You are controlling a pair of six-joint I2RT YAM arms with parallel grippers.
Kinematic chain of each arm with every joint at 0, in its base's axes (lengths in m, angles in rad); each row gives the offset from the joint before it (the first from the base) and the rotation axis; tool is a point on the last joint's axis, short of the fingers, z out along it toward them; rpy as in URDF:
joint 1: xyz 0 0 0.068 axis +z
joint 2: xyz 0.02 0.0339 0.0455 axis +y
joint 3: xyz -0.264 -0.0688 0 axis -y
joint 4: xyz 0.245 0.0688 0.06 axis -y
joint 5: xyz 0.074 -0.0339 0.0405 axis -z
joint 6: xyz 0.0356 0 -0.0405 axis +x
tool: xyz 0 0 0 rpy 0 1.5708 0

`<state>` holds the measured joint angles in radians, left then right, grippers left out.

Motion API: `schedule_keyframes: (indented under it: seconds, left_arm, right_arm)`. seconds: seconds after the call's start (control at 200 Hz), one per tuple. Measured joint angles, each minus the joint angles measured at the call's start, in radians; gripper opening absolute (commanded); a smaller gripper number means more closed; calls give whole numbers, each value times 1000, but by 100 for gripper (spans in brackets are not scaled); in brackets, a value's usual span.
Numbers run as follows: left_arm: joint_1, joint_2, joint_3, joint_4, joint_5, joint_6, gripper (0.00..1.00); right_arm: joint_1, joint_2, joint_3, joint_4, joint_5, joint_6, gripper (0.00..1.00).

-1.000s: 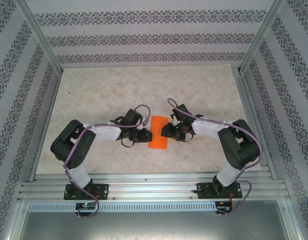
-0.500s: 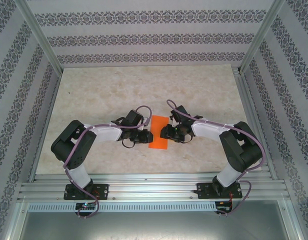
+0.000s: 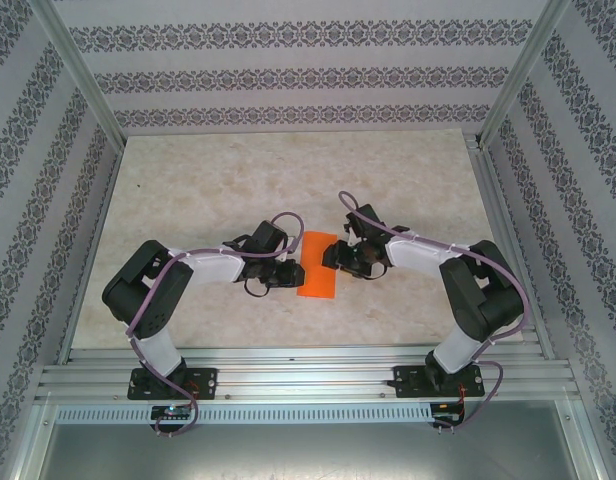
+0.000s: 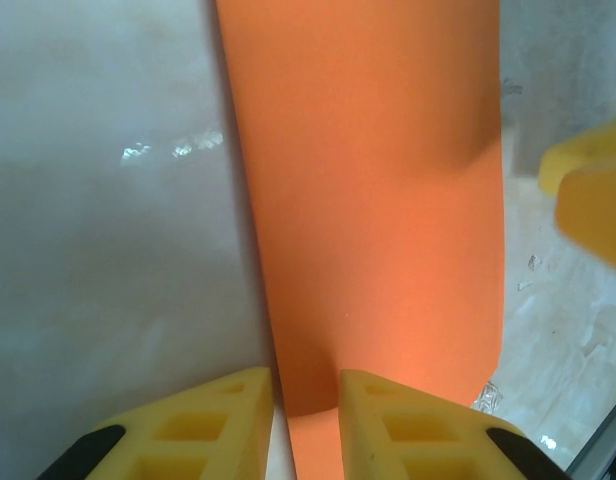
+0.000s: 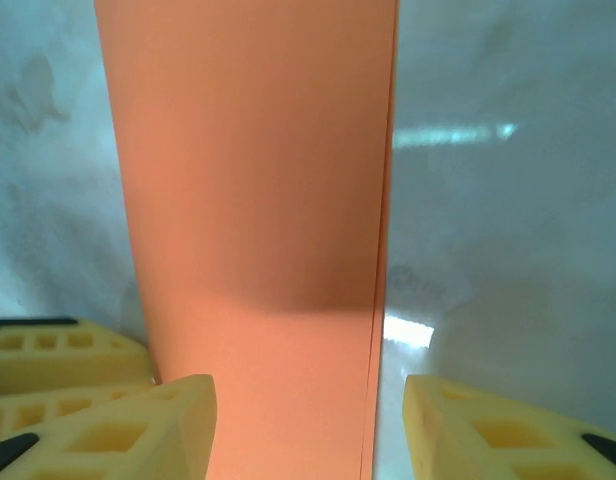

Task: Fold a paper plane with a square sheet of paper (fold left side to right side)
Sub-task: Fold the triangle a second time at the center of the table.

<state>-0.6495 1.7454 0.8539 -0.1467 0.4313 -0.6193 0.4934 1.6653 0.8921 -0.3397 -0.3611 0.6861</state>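
Observation:
The square sheet of paper (image 3: 318, 278) lies folded in half on the table as a bright orange upright rectangle between the two grippers. My left gripper (image 3: 294, 272) sits at its left edge. In the left wrist view its yellow fingers (image 4: 388, 420) stand a narrow gap apart over the paper's (image 4: 368, 200) left edge, gripping nothing. My right gripper (image 3: 333, 257) hovers at the paper's upper right. It (image 5: 310, 390) is open wide, straddling the paper's (image 5: 248, 200) two stacked free edges. No paper plane shape shows.
The marble-patterned table (image 3: 208, 180) spreads out behind and beside the paper. Patterned walls and metal frame posts (image 3: 83, 80) enclose it. An aluminium rail (image 3: 308, 375) with the arm bases runs along the near edge.
My right gripper has shifted slightly farther back along the paper's right edge and opened a little wider. The left gripper's fingers have narrowed slightly. The paper has stayed in place.

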Motion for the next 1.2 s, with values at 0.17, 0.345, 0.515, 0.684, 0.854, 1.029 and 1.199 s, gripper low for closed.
schedule_keyframes:
  seconds: [0.17,0.345,0.515,0.684,0.854,1.029,1.199]
  left_arm:
    - [0,0,0,-2,-4,0,24]
    - [-1,0,0,-5,-12,0,22]
    - [-1,0,0,-7,-16,0,22]
    - [-1,0,0,-7,-18,0,22]
    - [-1,0,0,-7,-19,0,22]
    - [-1,2,0,-7,-19,0,22]
    - [-1,5,3,-8,-19,0,22]
  right_arm:
    - [-56,48,85,5,0,-39,58]
    - [-84,142,193,4,5,-109,62]
    - [-90,231,280,3,8,-154,63]
    - [-90,274,309,3,8,-166,64]
    - [-88,285,311,4,5,-166,64]
    - [-77,284,309,13,9,-165,61]
    - [-50,278,288,42,8,-163,58]
